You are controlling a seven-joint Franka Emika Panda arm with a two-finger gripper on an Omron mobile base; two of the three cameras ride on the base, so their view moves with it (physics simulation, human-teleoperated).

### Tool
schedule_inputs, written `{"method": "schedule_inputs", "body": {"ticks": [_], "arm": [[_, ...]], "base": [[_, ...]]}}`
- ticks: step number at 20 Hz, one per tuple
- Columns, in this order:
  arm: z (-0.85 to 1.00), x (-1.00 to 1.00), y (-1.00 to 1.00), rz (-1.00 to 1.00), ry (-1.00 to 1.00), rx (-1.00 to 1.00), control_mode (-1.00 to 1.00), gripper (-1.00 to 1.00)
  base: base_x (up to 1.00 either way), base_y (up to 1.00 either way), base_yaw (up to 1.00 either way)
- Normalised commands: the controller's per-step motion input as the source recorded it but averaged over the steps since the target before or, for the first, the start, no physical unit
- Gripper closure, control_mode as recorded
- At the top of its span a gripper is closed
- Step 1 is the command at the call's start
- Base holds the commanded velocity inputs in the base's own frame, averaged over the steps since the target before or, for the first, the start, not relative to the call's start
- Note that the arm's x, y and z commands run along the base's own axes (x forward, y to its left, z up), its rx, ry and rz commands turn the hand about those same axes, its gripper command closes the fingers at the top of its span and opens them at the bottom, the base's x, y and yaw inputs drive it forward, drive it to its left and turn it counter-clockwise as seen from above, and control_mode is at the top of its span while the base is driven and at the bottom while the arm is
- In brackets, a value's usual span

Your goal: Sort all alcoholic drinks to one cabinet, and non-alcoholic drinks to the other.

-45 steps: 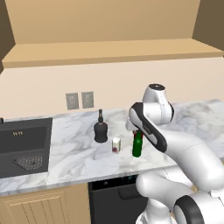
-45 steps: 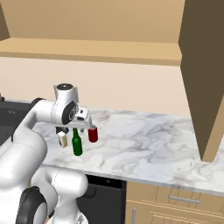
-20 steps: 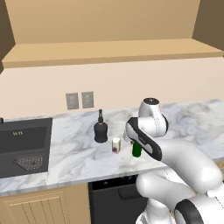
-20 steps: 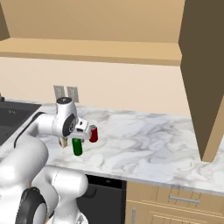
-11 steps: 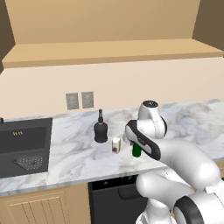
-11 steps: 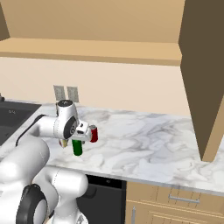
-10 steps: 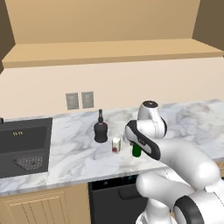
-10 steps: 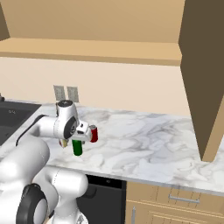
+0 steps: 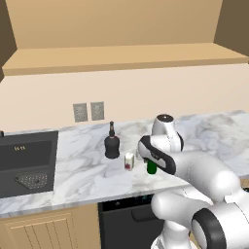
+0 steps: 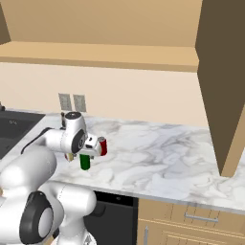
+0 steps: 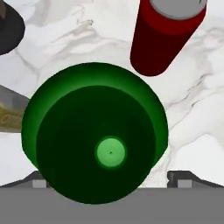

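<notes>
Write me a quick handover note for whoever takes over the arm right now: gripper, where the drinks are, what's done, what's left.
Gripper: jaws open, straight above the green bottle, one fingertip on each side of it; nothing held.
Drinks: all four stand close together on the marble counter. Green bottle in front; red can just behind it; white carton beside it toward the sink; black bottle behind the carton.
Done: nothing sorted yet.
Left: grasp the green bottle and put it in one wall cabinet along with the black bottle; can and carton go in the other.
</notes>
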Motion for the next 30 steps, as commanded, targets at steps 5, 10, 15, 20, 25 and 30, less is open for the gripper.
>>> {"method": "schedule_inputs", "body": {"ticks": [5,10,15,20,25,30], "arm": [[-0.11,0.09,0.00,-0.02,0.01,0.00,-1.00,-1.00],[-0.11,0.18,0.09,-0.01,-0.01,0.00,-1.00,-1.00],[-0.21,0.35,0.16,0.00,-0.02,0.00,-1.00,1.00],[-0.18,0.17,0.02,0.00,0.00,0.00,-1.00,1.00],[-0.02,-0.01,-0.01,0.01,0.01,0.00,-1.00,1.00],[0.23,-0.13,-0.04,0.00,-0.01,0.02,-1.00,1.00]], "base": [[0.00,0.00,0.00],[0.00,0.00,0.00],[0.00,0.00,0.00],[0.00,0.00,0.00],[0.00,0.00,0.00],[0.00,0.00,0.00]]}}
